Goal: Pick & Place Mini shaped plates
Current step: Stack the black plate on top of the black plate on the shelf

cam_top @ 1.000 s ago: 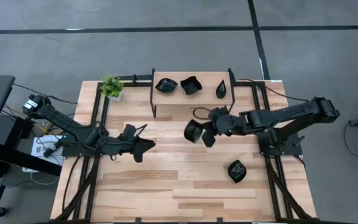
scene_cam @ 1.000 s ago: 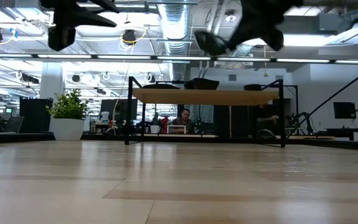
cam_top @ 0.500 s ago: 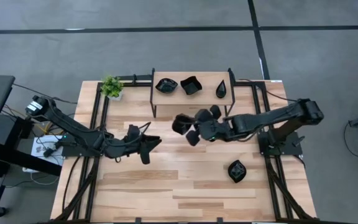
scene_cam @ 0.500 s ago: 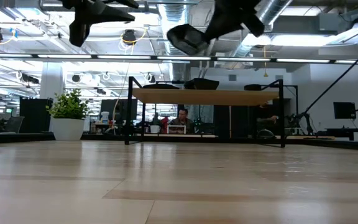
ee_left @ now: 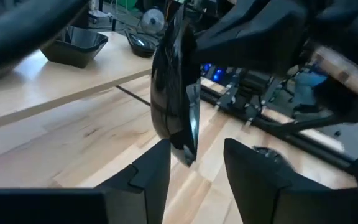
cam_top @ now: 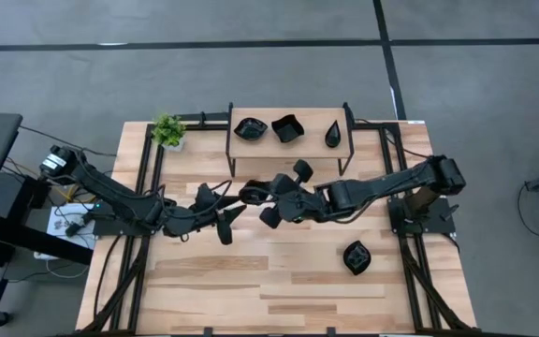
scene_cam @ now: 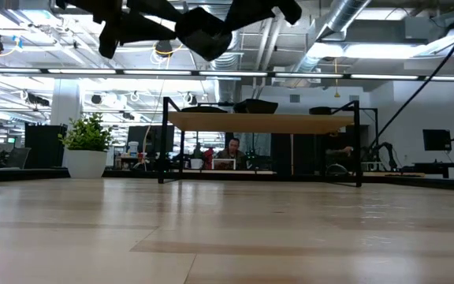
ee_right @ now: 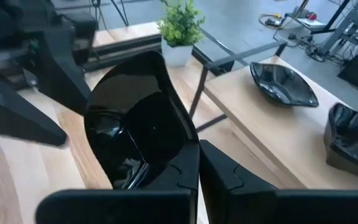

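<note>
A robotics lab inside an open-plan industrial workspace: a butcher-block wooden counter point(cam_top: 251, 281) framed in black metal rails stands on a grey floor point(cam_top: 251, 75) marked with dark lines. Exposed silver ducts point(scene_cam: 223, 31), pipes and strip lights run across the open ceiling. Behind the counter, a person point(scene_cam: 231, 150) sits at a desk among monitors point(scene_cam: 436, 140) and other rigs. Loose cables and electronics point(cam_top: 64, 220) sit beside the counter's edge, near a potted plant point(cam_top: 167, 130).

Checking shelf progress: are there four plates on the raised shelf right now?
No, the raised shelf holds only three plates in the high view.
</note>
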Action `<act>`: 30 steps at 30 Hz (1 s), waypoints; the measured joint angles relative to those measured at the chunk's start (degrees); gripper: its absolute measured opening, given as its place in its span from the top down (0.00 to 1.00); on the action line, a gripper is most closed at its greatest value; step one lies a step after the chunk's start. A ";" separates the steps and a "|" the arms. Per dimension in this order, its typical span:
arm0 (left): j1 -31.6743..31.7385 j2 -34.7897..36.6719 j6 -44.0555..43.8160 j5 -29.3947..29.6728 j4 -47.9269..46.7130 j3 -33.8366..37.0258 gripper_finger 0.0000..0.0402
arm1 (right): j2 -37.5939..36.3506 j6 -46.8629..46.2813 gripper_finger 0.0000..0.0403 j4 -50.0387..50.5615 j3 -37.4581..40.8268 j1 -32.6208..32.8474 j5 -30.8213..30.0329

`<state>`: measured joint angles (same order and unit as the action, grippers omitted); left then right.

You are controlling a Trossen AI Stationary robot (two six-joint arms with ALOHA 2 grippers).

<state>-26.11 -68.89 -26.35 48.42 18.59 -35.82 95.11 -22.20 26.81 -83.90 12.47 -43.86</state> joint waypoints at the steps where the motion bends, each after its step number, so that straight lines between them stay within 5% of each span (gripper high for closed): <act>1: 0.14 -0.01 0.43 0.04 -0.15 0.01 0.62 | 0.50 0.21 1.00 -0.04 -0.67 0.00 -0.06; 30: 4.44 -0.21 -5.54 2.55 1.79 0.01 0.79 | 0.55 0.26 1.00 1.03 -1.44 -0.13 -1.53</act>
<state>-21.67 -69.10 -31.89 50.98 20.38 -35.81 95.66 -21.93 27.85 -85.34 12.34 -45.38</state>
